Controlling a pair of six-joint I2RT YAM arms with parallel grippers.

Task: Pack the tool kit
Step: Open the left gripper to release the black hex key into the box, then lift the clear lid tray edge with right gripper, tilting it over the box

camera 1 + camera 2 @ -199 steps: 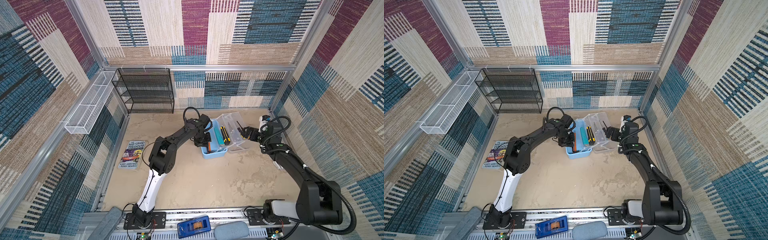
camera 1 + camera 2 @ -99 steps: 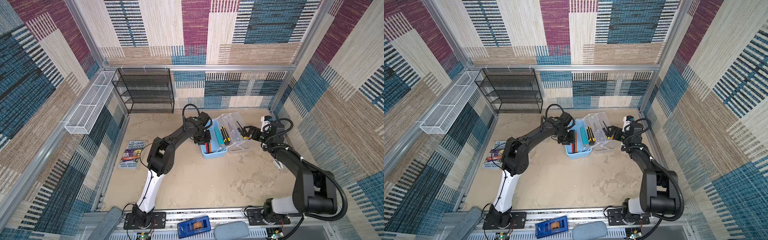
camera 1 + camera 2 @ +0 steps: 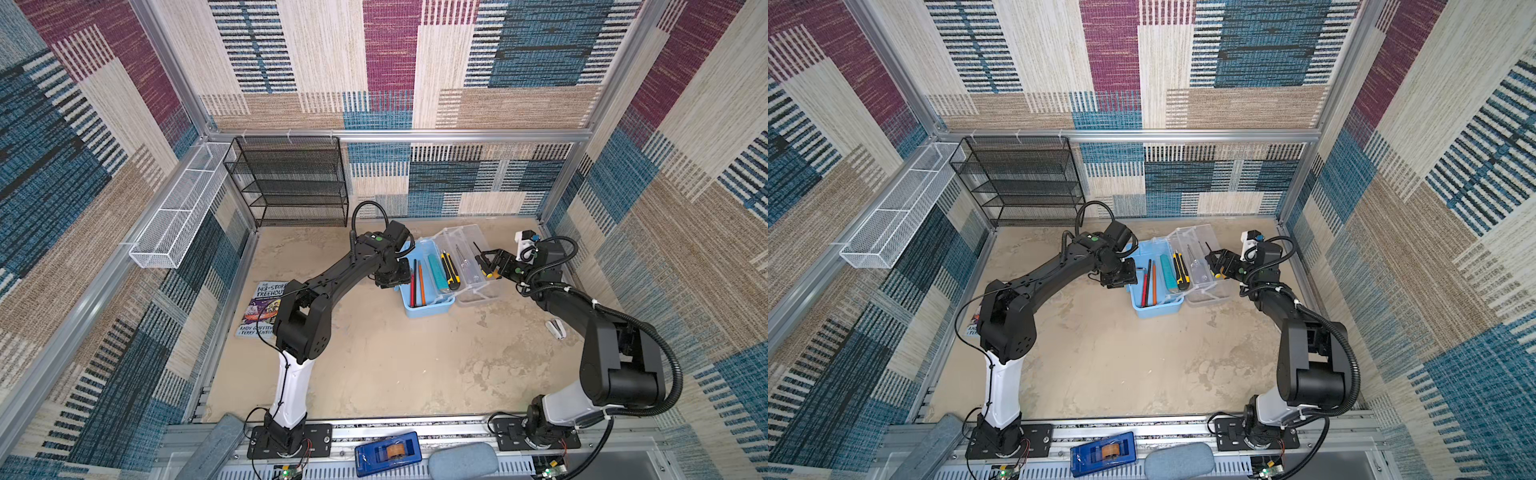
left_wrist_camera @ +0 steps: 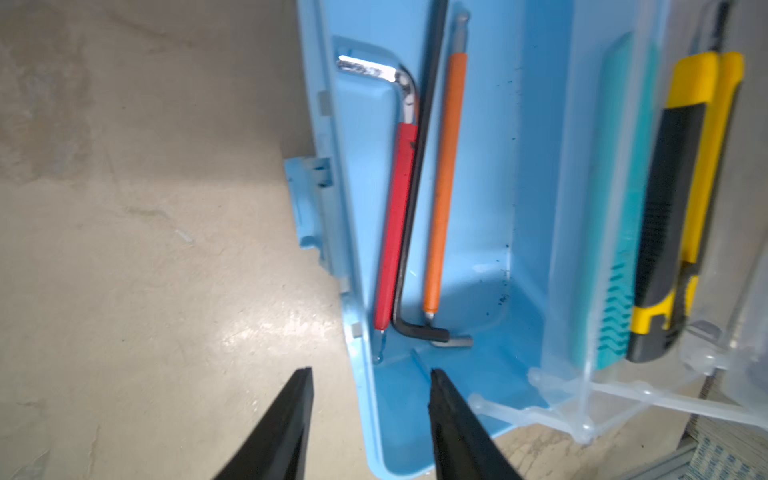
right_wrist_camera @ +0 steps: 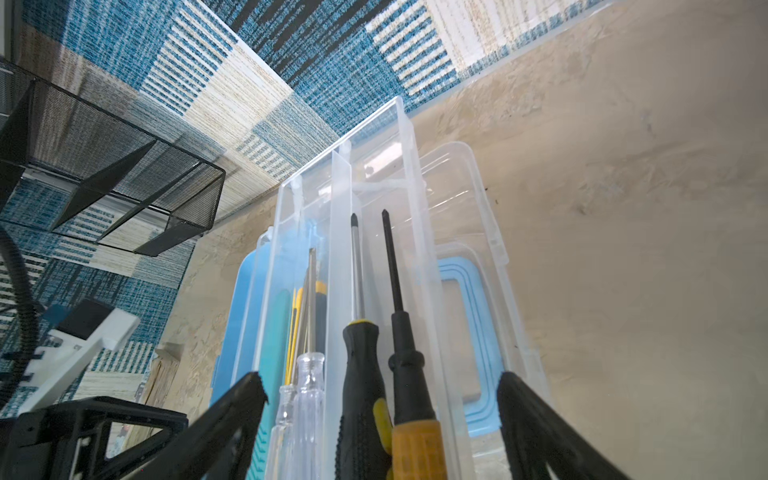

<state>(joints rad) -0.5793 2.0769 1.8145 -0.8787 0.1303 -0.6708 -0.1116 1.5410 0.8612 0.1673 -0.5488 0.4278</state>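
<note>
The pale blue case (image 3: 428,309) sits open toward the back right of the table (image 3: 395,365). Three hex keys (image 4: 442,183) lie along its floor. Its clear tray (image 5: 338,208) holds two utility knives (image 4: 665,216) and clear-handled screwdrivers (image 5: 307,390). The left gripper (image 4: 370,374) is half open and empty, its fingers straddling the case's outer wall. The right gripper (image 5: 381,380) is spread wide around two dark screwdriver handles (image 5: 361,374) without touching them. Bare tabletop runs from the case's front edge to the arm bases.
</note>
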